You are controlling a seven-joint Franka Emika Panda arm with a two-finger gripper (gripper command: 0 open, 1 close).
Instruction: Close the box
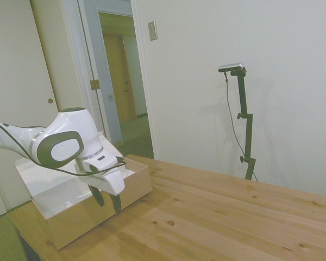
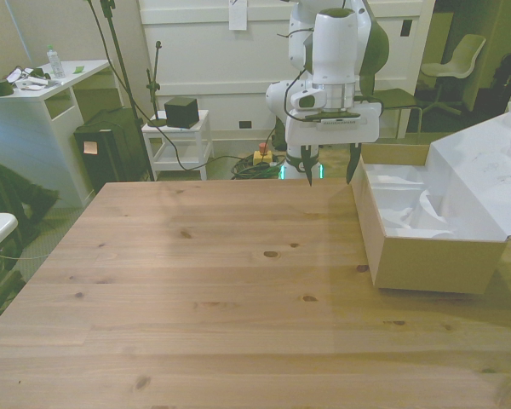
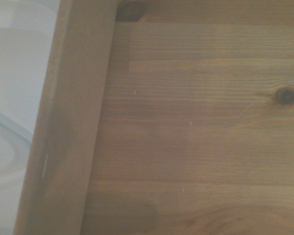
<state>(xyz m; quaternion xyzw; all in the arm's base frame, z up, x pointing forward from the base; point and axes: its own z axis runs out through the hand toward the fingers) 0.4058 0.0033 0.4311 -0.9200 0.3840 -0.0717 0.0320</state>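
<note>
1. Table [image 2: 196, 298]: pale knotted wood, filling the lower front view.
2. Box [image 2: 434, 256]: long tan cardboard, white lining, flap lid standing open; right middle of the front view, lower left of the side view.
3. Gripper [image 2: 330, 177]: fingers apart, hanging just beside the box's near wall, above the tabletop.
4. Wrist view only: the box wall [image 3: 68, 122] close up against bare wood.

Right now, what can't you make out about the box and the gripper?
- Box: the front view's right edge cuts off its open lid.
- Side view: the arm covers part of the box's inside.
- Wrist view: blurred, only one box wall shows.
- Gripper: open, fingers empty.
</note>
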